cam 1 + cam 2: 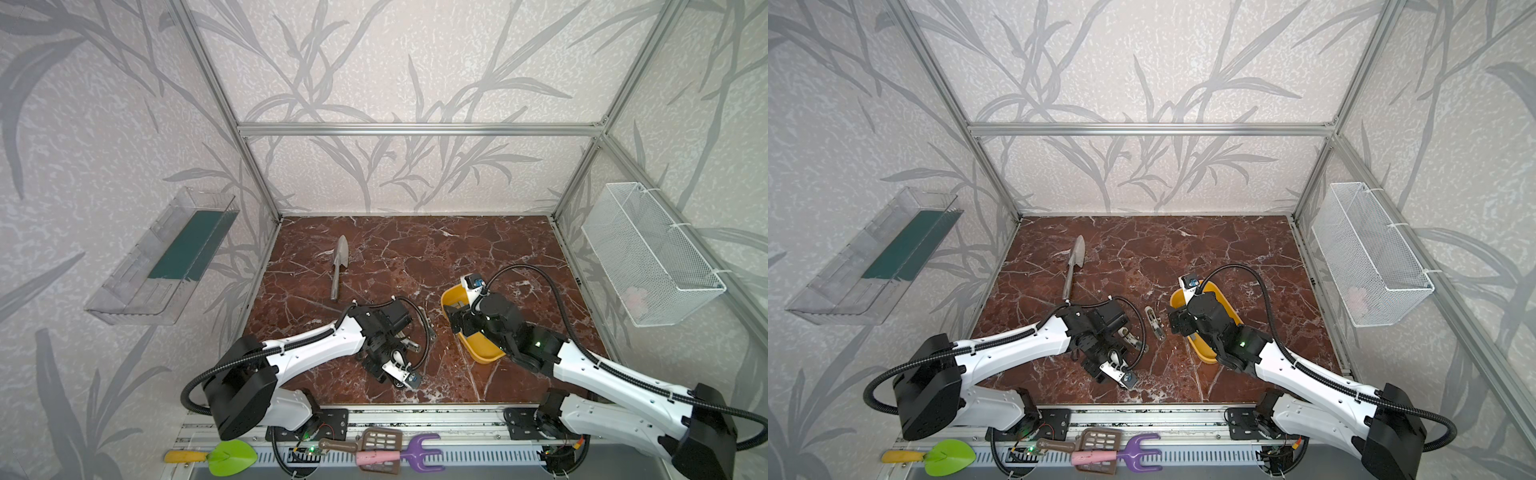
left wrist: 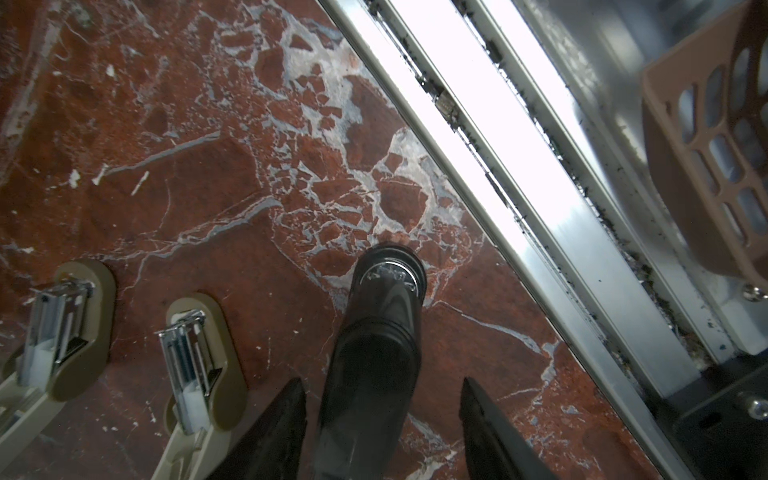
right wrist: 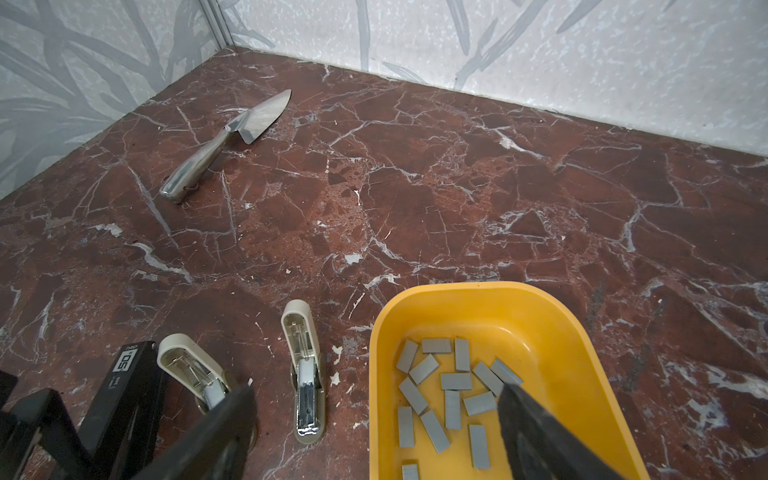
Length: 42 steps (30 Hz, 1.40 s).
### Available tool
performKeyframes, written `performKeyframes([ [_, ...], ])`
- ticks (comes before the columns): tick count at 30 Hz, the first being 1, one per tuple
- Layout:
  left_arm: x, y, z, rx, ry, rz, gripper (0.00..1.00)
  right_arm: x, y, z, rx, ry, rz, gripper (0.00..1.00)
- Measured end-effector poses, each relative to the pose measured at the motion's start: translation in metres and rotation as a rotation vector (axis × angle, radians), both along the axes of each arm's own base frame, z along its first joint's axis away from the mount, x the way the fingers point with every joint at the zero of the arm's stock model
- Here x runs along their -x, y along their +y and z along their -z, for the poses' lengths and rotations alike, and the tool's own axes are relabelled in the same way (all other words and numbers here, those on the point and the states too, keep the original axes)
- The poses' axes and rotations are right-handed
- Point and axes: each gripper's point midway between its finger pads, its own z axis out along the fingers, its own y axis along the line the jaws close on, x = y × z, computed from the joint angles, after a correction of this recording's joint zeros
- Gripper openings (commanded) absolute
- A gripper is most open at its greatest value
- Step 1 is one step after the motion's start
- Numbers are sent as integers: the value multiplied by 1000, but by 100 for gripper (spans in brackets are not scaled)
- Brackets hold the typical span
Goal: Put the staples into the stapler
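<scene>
left gripper (image 2: 382, 380) is released: both fingers (image 2: 282, 428) straddle the black stapler (image 2: 374, 353) with a visible gap on each side, nothing clamped. the stapler sits over the marble worktop (image 3: 457, 187) between those fingers, its rounded end with a silvery disc pointing toward the aluminium rail (image 2: 540, 199) at the front edge. can't tell from these views whether it lies flat. in the right wrist view the same stapler (image 3: 129, 386) shows a "50" label and sits just beside the nearer of two cream oblong pieces (image 3: 195, 374), the second one (image 3: 305, 374) a bit further over, both with metal insides facing up. right gripper (image 3: 376, 388) is wide open and empty, hanging over the far left part of the yellow tray (image 3: 478, 286). one finger is above the tray, the other out over the cream pieces. the staples (image 3: 453, 382) are all in the tray, a loose scatter of small grey strips on its floor, none held. the tray (image 1: 484, 353) is on the right half of the worktop, mostly under the right arm in both top views. the metal trowel (image 1: 338, 266) lies far left, well apart from everything.
</scene>
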Motion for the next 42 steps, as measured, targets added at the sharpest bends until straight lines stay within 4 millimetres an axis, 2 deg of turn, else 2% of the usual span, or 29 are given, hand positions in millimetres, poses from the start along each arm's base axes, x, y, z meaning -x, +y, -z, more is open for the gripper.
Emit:
performKeyframes([
  [10, -8, -5, 7, -4, -30, 6, 52, 0, 1, 0, -5, 7, 4, 91],
  [21, -5, -3, 20, -43, 12, 12, 41, -1, 3, 3, -3, 19, -1, 92],
  [28, -7, -8, 16, -38, 18, 16, 45, -1, 3, 3, -2, 20, -1, 92],
  [36, -4, -7, 15, -35, 26, 34, 40, 1, 4, 4, -3, 26, -6, 92],
  [42, -2, -10, 13, -20, 40, 45, 45, 0, 4, 4, -3, 28, -6, 92],
])
